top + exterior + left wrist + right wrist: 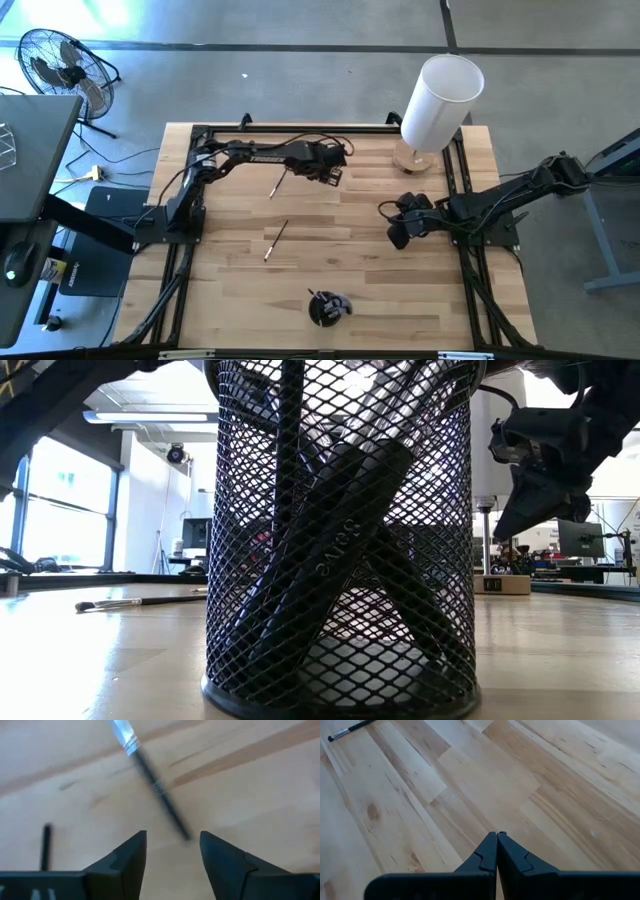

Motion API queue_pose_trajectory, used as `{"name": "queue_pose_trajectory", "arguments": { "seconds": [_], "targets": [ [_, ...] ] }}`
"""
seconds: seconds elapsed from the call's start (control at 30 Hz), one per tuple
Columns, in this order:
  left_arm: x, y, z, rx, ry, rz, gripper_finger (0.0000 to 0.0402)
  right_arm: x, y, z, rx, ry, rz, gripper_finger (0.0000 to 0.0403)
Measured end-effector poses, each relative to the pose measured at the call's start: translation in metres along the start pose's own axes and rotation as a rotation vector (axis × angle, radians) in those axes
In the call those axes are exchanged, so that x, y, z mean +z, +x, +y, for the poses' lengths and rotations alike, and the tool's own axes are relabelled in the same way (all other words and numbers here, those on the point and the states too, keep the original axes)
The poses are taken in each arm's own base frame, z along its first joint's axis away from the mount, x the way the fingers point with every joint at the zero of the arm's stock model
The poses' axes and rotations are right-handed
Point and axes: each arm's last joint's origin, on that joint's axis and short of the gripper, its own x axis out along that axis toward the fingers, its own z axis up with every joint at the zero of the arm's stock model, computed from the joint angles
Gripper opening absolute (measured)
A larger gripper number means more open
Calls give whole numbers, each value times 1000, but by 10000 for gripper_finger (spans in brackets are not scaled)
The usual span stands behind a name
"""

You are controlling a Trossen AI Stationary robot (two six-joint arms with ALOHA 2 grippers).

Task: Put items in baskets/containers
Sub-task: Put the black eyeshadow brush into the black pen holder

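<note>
A black mesh cup (328, 308) stands near the table's near edge and fills the low view (340, 540), with several dark brushes leaning inside it. Two brushes lie flat on the wood: one (278, 182) beside my left gripper (318, 176), another (275, 240) nearer the middle. In the left wrist view my left gripper (172, 850) is open, and the dark handle of the near brush (155, 785) ends just ahead of the gap between the fingers, apart from them. My right gripper (497, 840) is shut on nothing over bare wood at the table's right (395, 228).
A tall white cylinder (440, 98) stands tilted on a round wooden base at the far right corner. The second loose brush also shows in the left wrist view (46, 847) and low view (140, 601). A black frame (300, 128) edges the table. A fan and a desk stand beyond the left side.
</note>
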Motion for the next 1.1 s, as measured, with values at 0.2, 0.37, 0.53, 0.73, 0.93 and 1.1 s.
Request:
{"name": "queue_pose_trajectory", "arguments": {
  "seconds": [0.2,0.37,0.53,0.73,0.93,1.1],
  "targets": [
    [-2,17,-4,-14,-12,14,183,0,0,0,2,0,3,0],
    [-2,33,-6,-24,-67,36,183,0,0,0,12,0,16,0],
    [-4,43,-5,-46,-71,106,183,-1,0,1,23,-1,29,0],
    [-6,45,-4,-12,-63,88,161,-1,0,1,28,-2,41,0],
    [-6,46,-3,0,-60,80,100,-1,0,1,29,-9,41,0],
    [-6,46,-4,-2,-12,76,49,-2,0,1,27,-10,42,0]
  ]
}}
